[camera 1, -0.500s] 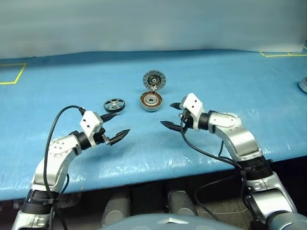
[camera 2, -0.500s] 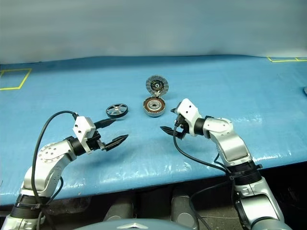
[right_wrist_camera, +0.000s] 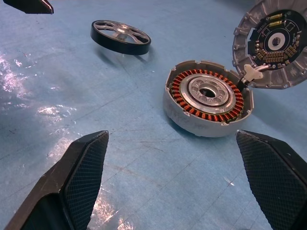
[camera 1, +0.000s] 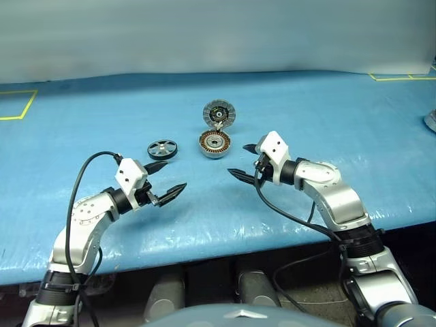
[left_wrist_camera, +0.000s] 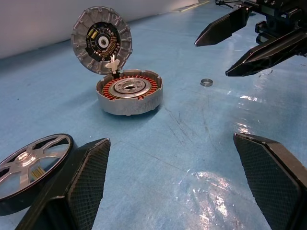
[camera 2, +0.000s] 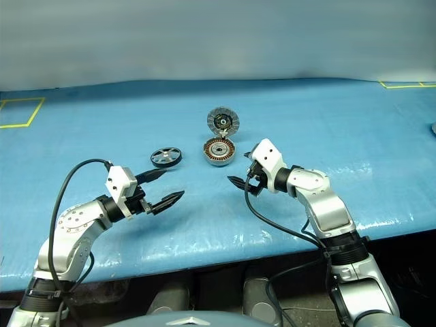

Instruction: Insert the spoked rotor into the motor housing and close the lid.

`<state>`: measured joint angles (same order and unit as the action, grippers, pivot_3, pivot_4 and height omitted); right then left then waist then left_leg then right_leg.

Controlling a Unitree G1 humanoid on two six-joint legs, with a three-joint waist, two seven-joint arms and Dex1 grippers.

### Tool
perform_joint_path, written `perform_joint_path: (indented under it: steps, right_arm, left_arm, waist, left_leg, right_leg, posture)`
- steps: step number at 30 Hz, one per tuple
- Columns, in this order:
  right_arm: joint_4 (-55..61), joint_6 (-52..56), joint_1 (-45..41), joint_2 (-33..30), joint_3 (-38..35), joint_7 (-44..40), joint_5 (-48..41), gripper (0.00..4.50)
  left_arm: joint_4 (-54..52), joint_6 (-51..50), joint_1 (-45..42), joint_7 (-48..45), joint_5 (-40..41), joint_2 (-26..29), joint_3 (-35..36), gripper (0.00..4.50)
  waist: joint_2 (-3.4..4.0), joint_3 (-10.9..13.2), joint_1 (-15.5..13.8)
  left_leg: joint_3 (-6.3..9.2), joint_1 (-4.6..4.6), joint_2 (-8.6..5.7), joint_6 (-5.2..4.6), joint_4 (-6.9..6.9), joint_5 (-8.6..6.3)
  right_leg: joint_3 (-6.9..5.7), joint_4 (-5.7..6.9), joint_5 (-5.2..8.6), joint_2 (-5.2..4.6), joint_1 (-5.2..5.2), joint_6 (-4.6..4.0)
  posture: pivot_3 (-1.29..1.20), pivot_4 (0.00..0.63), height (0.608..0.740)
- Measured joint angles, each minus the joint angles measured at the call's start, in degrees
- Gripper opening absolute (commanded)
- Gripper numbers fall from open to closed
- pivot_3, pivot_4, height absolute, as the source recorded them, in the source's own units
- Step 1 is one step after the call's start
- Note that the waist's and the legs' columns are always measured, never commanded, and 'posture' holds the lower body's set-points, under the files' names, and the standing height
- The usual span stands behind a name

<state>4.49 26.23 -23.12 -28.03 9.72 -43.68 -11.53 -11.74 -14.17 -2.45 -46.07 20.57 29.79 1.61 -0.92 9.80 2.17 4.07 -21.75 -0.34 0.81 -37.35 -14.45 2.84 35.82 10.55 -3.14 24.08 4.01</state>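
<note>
The spoked rotor, black-rimmed with silver spokes, lies flat on the blue table left of the motor housing. The housing is a grey cup showing copper windings and a silver hub. Its lid stands hinged open behind it, inner face toward me. My left gripper hovers open and empty in front of the rotor. To the right of the housing, my right gripper is open and empty, pointing toward it.
A small metal ring lies on the table between the housing and my right gripper. Yellow tape marks sit far left and at the back right. A grey object shows at the right edge.
</note>
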Motion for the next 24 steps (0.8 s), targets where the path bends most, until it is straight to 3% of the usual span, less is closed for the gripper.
perform_joint_path:
  steps: [19, 24]
  right_arm:
    - [0.02, -0.08, 0.89, 0.15, 0.78, -0.19, 1.66, 4.48]
    - [-0.17, -1.35, -0.73, -4.86, 5.19, -2.81, 6.85, 4.48]
  left_arm:
    - [0.00, -0.25, -0.01, -0.12, -0.16, -0.01, -0.35, 4.46]
    - [0.00, -0.22, 0.04, 0.37, -1.90, 0.15, -1.29, 4.46]
  waist:
    - [0.00, 0.00, 0.00]
    - [0.00, 0.00, -0.01]
  left_leg:
    - [0.00, 0.00, 0.00, 0.00, 0.00, 0.00]
    - [-0.01, 0.00, -0.01, 0.00, -0.01, 0.00]
  right_leg:
    - [0.00, 0.01, 0.00, 0.00, 0.00, 0.00]
    - [0.00, 0.00, 0.00, -0.01, 0.00, 0.01]
  posture:
    - [0.00, 0.150, 0.740]
    - [0.00, 0.150, 0.740]
